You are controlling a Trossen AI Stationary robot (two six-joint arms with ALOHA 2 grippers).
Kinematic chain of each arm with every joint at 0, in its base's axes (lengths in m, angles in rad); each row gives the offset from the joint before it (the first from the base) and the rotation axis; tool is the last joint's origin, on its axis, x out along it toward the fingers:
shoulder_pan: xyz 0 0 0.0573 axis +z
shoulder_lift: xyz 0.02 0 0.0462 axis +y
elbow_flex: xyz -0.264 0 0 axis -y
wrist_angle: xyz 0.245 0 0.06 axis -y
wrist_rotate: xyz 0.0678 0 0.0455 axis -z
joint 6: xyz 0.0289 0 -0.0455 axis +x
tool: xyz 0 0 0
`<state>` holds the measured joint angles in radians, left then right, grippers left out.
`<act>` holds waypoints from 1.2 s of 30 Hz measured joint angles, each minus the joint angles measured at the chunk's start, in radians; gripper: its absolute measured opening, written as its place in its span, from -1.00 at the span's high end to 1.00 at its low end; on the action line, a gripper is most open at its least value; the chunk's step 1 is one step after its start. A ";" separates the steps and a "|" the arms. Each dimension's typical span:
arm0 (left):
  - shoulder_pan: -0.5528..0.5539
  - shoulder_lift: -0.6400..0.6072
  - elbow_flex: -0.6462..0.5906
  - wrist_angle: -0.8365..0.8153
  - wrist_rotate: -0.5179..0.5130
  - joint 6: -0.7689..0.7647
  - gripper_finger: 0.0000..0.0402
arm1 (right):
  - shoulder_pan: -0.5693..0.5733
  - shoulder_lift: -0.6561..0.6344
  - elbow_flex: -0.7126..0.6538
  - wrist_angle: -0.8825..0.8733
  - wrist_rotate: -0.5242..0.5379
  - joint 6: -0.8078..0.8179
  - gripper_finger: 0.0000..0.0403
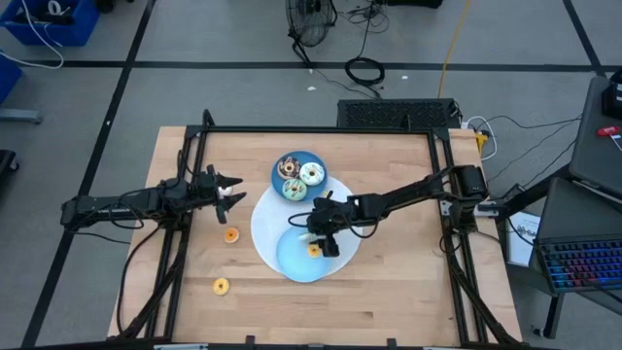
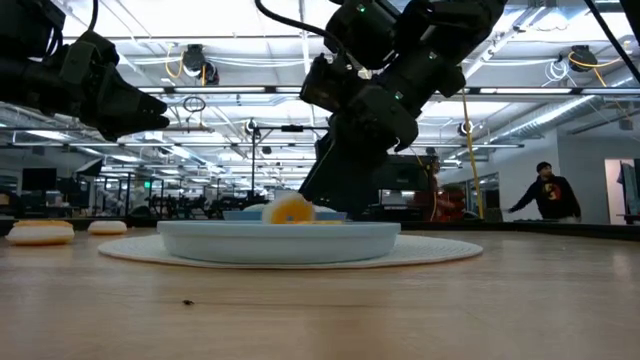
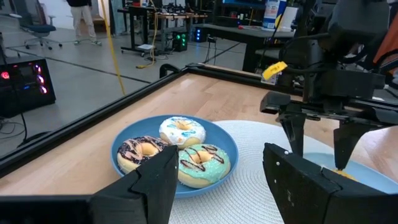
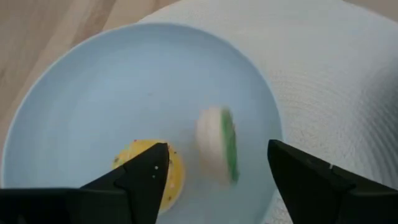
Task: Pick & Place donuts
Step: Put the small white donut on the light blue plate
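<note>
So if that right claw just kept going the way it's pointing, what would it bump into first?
Probably the small green-frosted toy donut, blurred between the right gripper's open jaws, then the pale blue round plate under it. Depth is unclear, so which comes first is a guess.

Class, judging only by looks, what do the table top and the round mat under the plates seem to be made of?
Table top: looks like pale wood, matte, with visible plank seams and grain. Round white mat: probably woven fabric or vinyl, given its fine concentric ribbing; the look leaves that open.
</note>
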<state>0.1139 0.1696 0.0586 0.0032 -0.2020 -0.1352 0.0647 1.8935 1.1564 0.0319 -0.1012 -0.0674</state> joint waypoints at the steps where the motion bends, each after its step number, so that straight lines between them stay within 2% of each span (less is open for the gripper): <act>1: 0.000 0.000 0.000 0.000 0.000 0.000 -0.17 | 0.000 0.000 0.000 0.000 0.000 0.001 -0.34; 6: 0.000 0.000 0.000 0.000 0.000 0.000 -0.17 | 0.001 -0.009 0.000 -0.007 0.000 0.002 -0.45; 12: 0.000 0.000 0.000 0.000 0.000 0.000 -0.17 | 0.001 -0.094 -0.001 -0.037 0.000 0.046 -0.48; 26: 0.000 0.000 0.000 0.000 0.000 0.000 -0.17 | 0.001 -0.445 -0.001 -0.407 -0.003 0.066 -0.44; 36: 0.000 0.000 0.000 0.000 0.000 0.000 -0.17 | 0.005 -0.652 -0.001 -0.574 -0.004 0.228 -0.43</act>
<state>0.1135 0.1696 0.0582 0.0029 -0.2020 -0.1352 0.0692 1.2411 1.1557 -0.5418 -0.1051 0.1609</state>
